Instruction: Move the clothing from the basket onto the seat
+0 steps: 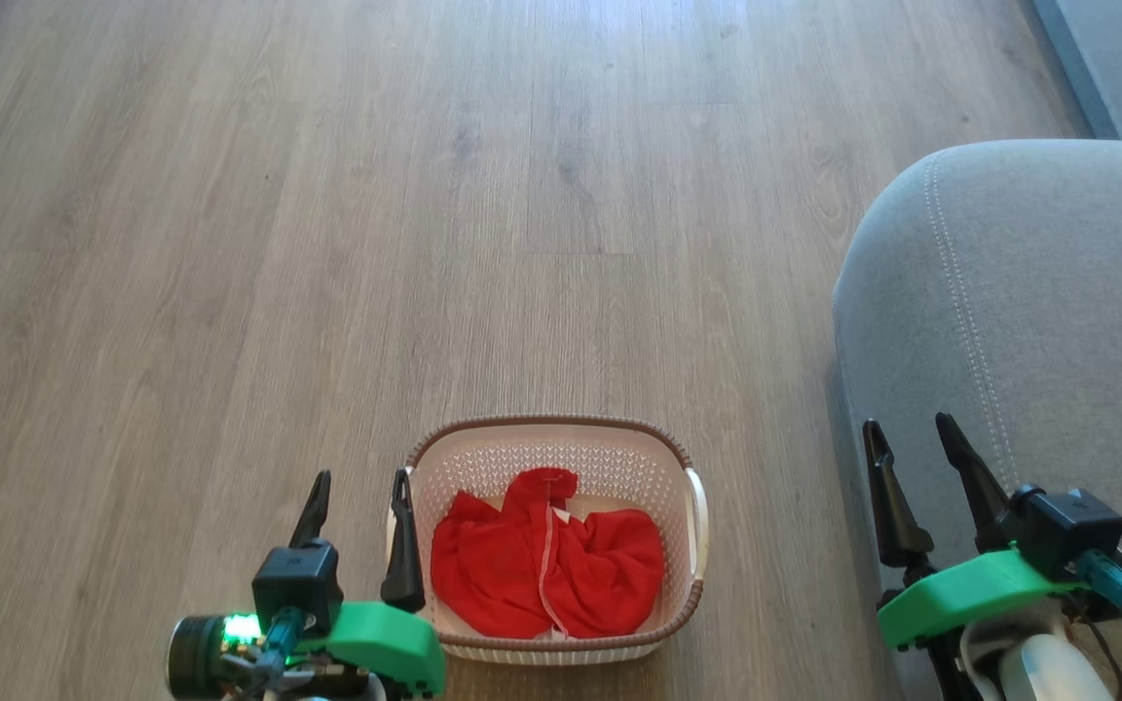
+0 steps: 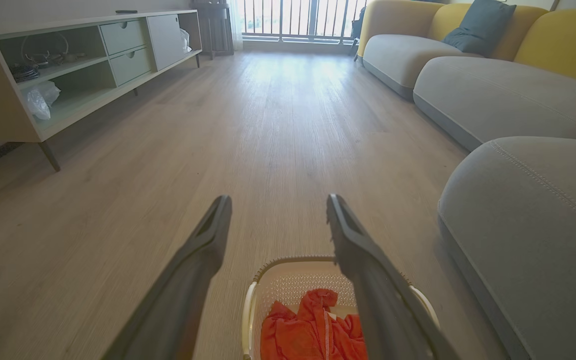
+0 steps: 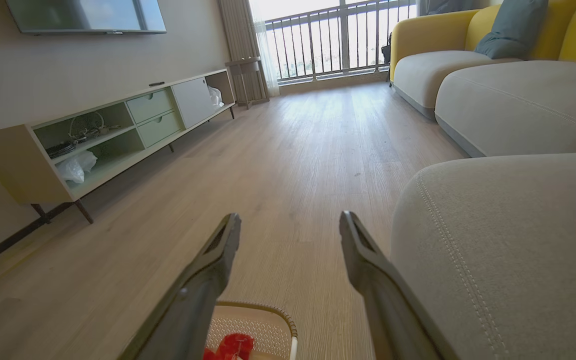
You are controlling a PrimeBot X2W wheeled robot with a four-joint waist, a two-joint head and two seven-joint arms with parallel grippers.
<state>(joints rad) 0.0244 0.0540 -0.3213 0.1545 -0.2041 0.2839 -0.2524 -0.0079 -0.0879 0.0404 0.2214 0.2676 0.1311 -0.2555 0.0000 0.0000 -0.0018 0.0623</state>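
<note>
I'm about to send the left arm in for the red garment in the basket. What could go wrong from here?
1. The left gripper stands open right beside the basket's left side; lowering might catch its rim and shove or tip the basket.
2. The clothing lies bunched; a shallow pinch may take one fold, leaving the rest trailing over the rim.
3. The seat has a rounded edge; released near it, the garment could slide to the floor.

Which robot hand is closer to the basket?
Left. The left gripper is right beside the basket, on its left; the right gripper is farther off, by the grey seat.
</note>
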